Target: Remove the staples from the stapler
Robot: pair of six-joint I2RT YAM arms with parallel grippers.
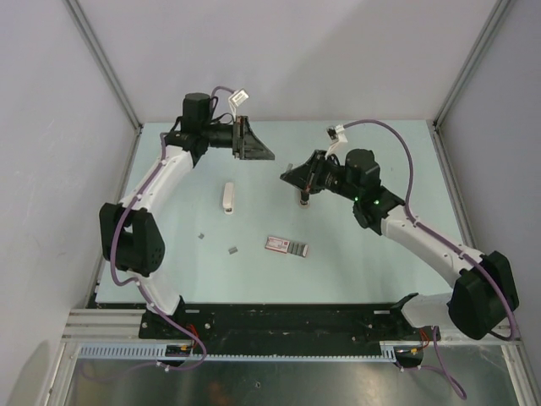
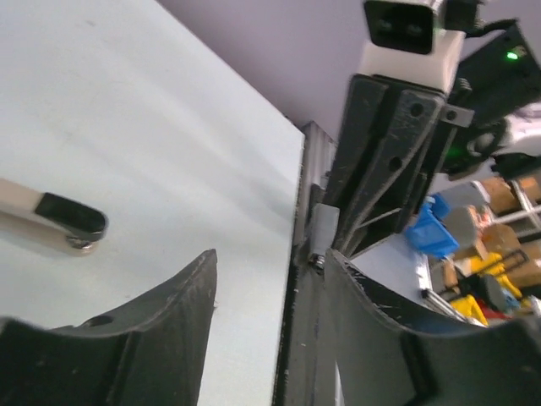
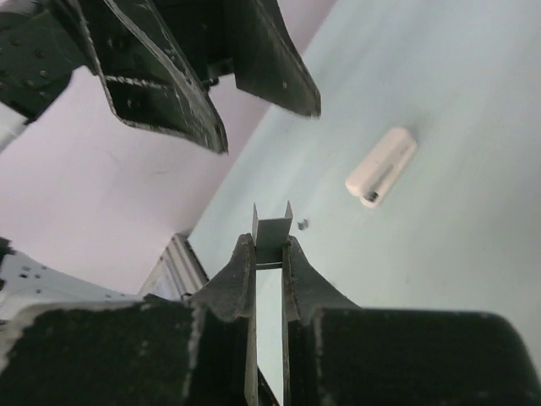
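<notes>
Progress, as I read it: mostly done. R jaws are pinched nearly closed on a short staple strip, its U-channel poking past the tips, apparently held above the counter. Loose staple bits lie on the counter, well apart from both pairs of jaws on the arm-base side, w/ a pink-and-grey packet near them. L jaws stand partly open w/ nothing between them, facing R jaws close by. The stapler lies flat on the counter, beyond R jaws' tips and off to their right, well apart. From L jaws it sits off to the left, not between them. Can't tell if more staples are inside. What's left, I reckon: set the strip down, check the stapler.
</notes>
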